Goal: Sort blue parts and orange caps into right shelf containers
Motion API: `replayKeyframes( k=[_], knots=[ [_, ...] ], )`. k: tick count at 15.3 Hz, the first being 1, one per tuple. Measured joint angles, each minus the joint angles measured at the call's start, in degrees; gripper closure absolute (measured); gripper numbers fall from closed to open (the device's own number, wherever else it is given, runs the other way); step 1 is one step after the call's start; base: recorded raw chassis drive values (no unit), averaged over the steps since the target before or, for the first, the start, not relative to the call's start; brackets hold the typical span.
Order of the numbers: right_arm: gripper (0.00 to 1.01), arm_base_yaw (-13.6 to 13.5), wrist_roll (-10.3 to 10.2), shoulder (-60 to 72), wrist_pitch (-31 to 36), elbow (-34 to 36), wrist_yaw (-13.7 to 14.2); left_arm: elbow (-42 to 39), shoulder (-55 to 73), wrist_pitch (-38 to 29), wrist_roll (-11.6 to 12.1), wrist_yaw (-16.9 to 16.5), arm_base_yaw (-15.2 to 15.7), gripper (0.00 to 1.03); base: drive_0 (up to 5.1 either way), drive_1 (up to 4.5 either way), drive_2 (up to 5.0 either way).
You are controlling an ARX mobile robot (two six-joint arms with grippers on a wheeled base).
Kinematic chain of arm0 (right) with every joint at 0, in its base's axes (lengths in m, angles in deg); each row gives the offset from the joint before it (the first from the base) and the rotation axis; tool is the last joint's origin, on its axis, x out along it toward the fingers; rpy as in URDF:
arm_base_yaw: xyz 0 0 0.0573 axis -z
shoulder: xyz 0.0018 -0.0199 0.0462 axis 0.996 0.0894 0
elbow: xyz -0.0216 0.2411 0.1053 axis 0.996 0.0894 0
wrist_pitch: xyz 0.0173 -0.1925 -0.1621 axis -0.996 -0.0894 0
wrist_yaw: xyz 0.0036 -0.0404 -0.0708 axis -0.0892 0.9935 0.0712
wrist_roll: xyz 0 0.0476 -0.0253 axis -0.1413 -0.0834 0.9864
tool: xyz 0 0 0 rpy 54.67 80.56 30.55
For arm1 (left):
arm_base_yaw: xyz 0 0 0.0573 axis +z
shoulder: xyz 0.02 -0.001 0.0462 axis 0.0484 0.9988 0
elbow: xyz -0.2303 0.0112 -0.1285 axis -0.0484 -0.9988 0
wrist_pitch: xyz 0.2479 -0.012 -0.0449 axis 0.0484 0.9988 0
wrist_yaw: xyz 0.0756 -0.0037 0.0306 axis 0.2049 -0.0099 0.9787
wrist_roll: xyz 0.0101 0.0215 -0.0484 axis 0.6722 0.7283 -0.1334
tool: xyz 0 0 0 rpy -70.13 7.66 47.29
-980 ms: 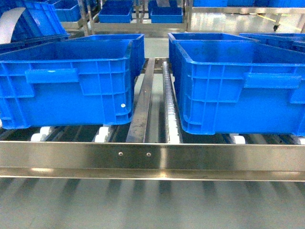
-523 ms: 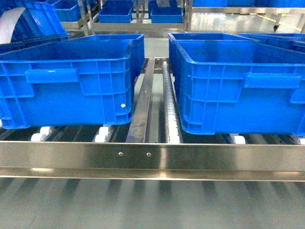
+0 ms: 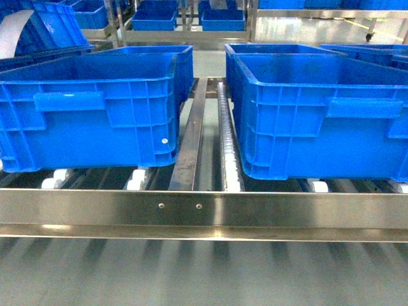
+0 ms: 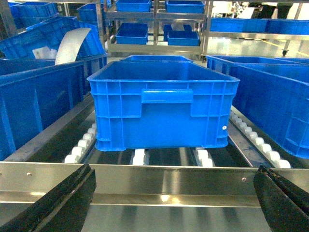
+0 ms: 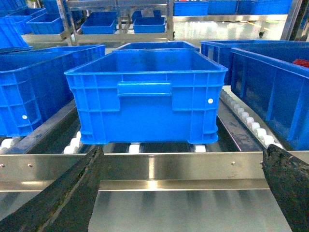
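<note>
Facing the shiny stainless-steel shelf square on, flat front rail running across the lower part of the head view. Behind that rail, on white roller tracks, two large bright blue ribbed plastic crates: the left crate and the right crate, front walls just back from the rail, a bare steel divider strip between them. Resting on rollers presumably so as to slide forward to the front edge for loading; mouths open upward, ready to receive.

No small blue plastic block with a stud and no orange holed cylinder to be found in any view, neither in the crates as far as visible nor at either pincer. Possibly something red inside a crate at the far right edge of the right wrist view, too small to identify.

Left gripper spread wide, dark fingers splayed to the lower corners of its view, nothing between them, aimed at the crate beyond the rail. Right gripper likewise splayed and empty, before the front rail. Neither reaching over a rim. Judged as a pause between deliveries, with picking up parts the step in hand.
</note>
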Motion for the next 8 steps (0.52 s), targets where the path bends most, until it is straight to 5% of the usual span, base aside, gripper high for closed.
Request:
replayKeyframes(
  k=[8],
  knots=[
    [0.03,0.00,0.00,0.00,0.00,0.02,0.00,0.00,0.00,0.00,0.00,0.00,0.00,0.05,0.0,0.00,0.0]
  ],
)
